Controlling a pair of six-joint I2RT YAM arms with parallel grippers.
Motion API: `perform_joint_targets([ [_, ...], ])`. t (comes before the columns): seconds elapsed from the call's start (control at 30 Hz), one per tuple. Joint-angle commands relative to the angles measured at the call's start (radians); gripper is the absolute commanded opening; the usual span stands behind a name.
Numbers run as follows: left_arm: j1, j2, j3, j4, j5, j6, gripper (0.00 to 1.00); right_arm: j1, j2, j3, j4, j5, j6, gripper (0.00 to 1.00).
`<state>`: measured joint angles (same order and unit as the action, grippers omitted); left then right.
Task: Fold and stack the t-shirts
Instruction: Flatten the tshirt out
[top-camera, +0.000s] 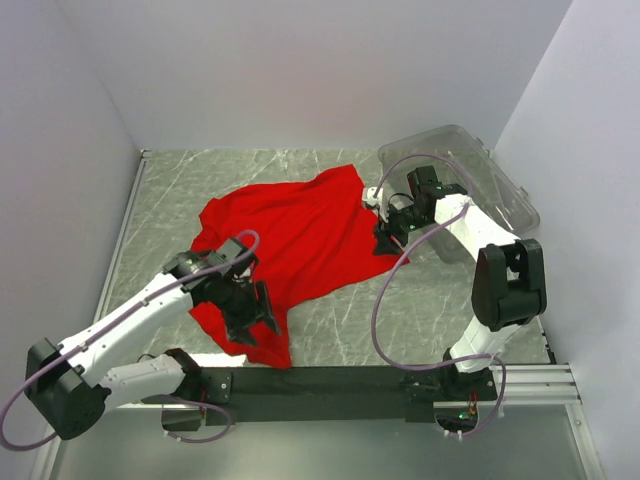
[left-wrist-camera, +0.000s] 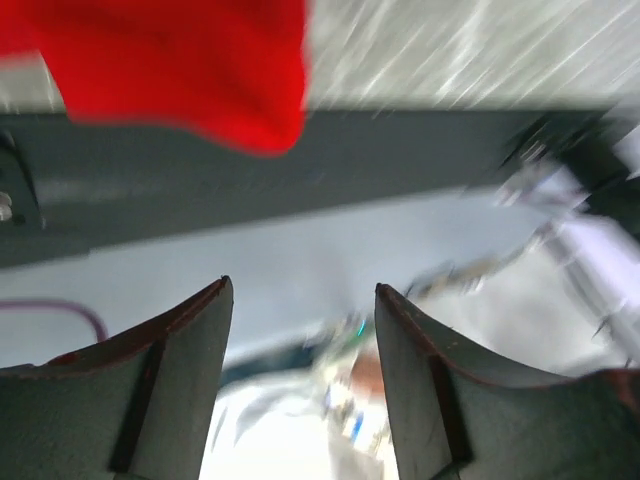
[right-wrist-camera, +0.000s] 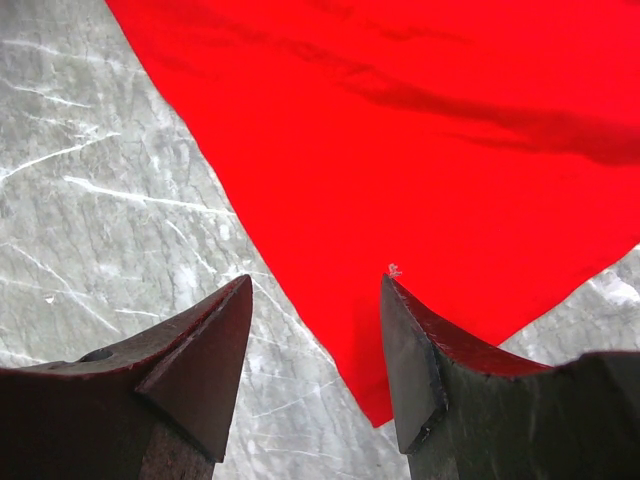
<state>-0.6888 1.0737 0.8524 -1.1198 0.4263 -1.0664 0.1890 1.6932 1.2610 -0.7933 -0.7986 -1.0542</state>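
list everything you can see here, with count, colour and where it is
t-shirt: one, bright red, lying rumpled mid-table
bin: one, clear plastic, far right corner
table: one, grey marble pattern, under everything
base rail: one, black, near edge
left arm: one, white and black, reaching over the shirt's near left part
right arm: one, white and black, at the shirt's right edge
left claw: one, dark, open, empty
right claw: one, dark, open, above a shirt corner
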Motion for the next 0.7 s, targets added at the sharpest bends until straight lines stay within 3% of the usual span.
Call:
perform_joint_targets([
  [0.0, 0.034, -0.021, 0.077, -0.064, -0.225, -0.093, 0.64, -0.010, 0.005, 0.026, -0.007, -0.030, -0.017, 0.61],
  [0.17, 0.110, -0.090, -0.100, 0.075, -0.255, -0.223, 0.61, -0.010, -0.001, 0.018, -0.006, -0.045, -0.013, 0.61],
  [0.37, 0.167, -0.172, -0.204, 0.051, -0.340, -0.412, 0.59, -0.008, -0.012, -0.009, 0.000, -0.048, -0.017, 0.61],
  [0.53, 0.282, -0.166, -0.174, -0.052, -0.426, -0.394, 0.60, -0.008, -0.015, -0.020, 0.016, -0.056, -0.012, 0.61],
  [0.67, 0.411, -0.088, -0.184, -0.008, -0.446, -0.322, 0.60, -0.010, -0.013, -0.015, 0.014, -0.067, -0.009, 0.61],
])
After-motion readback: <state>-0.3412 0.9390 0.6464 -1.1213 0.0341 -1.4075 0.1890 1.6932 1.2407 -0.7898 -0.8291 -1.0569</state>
